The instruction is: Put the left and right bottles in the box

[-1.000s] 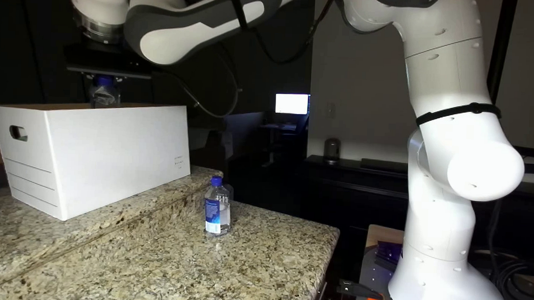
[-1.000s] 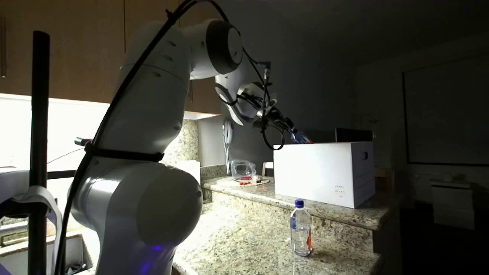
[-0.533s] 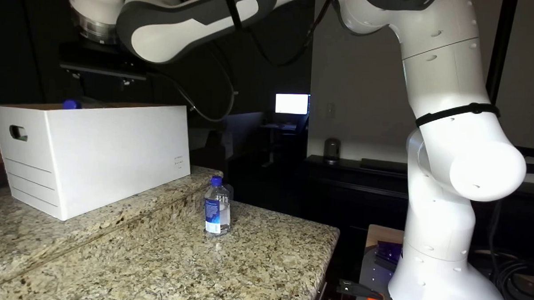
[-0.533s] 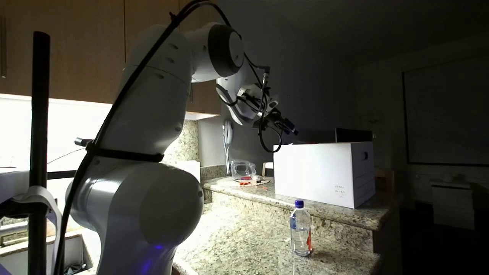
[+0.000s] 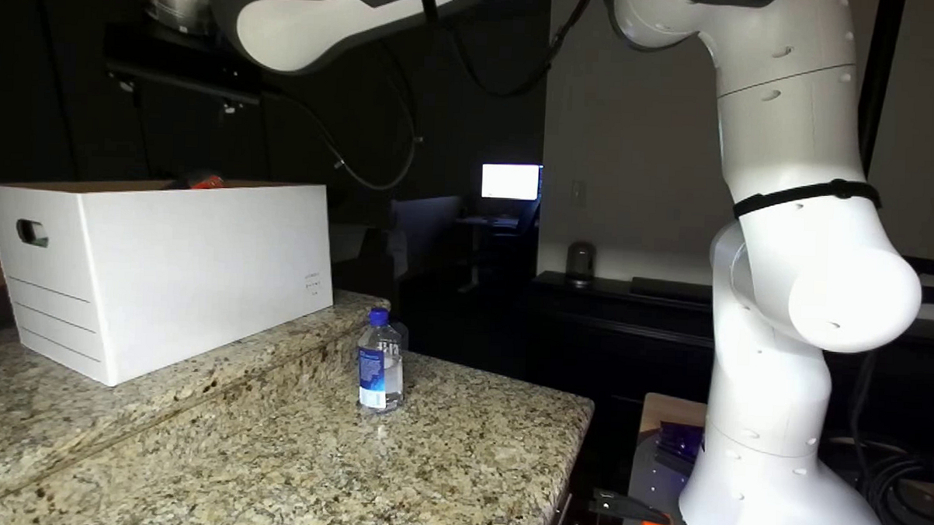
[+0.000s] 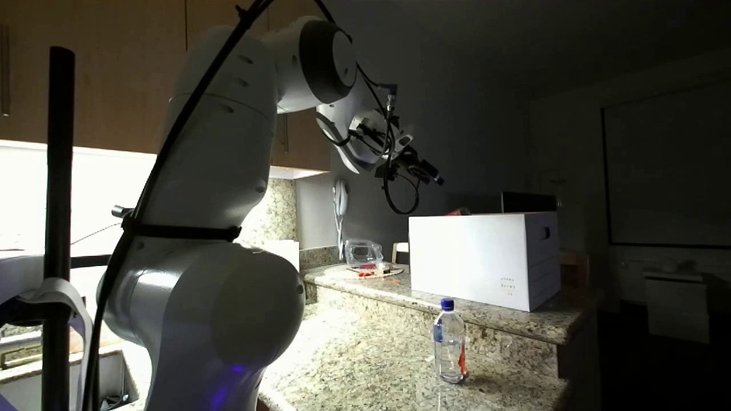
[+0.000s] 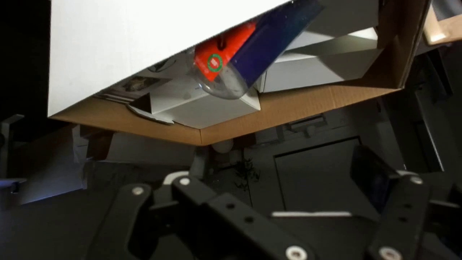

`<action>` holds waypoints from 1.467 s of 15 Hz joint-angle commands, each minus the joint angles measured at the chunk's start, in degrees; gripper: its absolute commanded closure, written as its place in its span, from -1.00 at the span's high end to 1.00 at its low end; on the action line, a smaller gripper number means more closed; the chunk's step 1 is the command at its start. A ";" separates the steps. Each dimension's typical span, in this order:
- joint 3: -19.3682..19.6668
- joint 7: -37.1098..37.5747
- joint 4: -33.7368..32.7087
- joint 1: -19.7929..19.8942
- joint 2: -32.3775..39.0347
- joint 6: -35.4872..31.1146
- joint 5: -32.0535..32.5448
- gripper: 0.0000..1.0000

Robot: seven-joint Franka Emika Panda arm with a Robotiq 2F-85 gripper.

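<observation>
- Well, the standing bottle [image 5: 380, 368] is on the low counter [image 5: 445, 456], straight up and down, with its blue cap on top.
- It is well apart from the jaws: much lower, outside the box [image 5: 210, 277], off its long side, as both exterior views show.
- So I think the gripper [image 7: 282, 160] has to go out past the rim, then down to that bottle.
- The jaws are spread wide with nothing between them. In the exterior views they are dark on dark and hard to make out.
- The tipped bottle [image 7: 254, 50] is in the box, on a slant, near some white things [image 7: 317, 68]. Its cap end is cut off in the wrist view, and only a bit of red, likely its label, peeps over the rim in both exterior views. I cannot tell what it leans on, or if it lies still.
- The box stands on the higher ledge [image 5: 50, 411], and its wall hides most of the inside.
- I cannot tell which bottle is meant as left or right.
</observation>
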State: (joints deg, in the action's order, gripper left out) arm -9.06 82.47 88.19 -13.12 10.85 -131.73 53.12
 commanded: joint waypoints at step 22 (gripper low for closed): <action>5.19 -34.82 44.40 9.90 -17.06 -1.59 -37.60 1.00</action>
State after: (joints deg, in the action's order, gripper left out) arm -4.33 51.97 130.69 -4.60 -8.18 -129.72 18.74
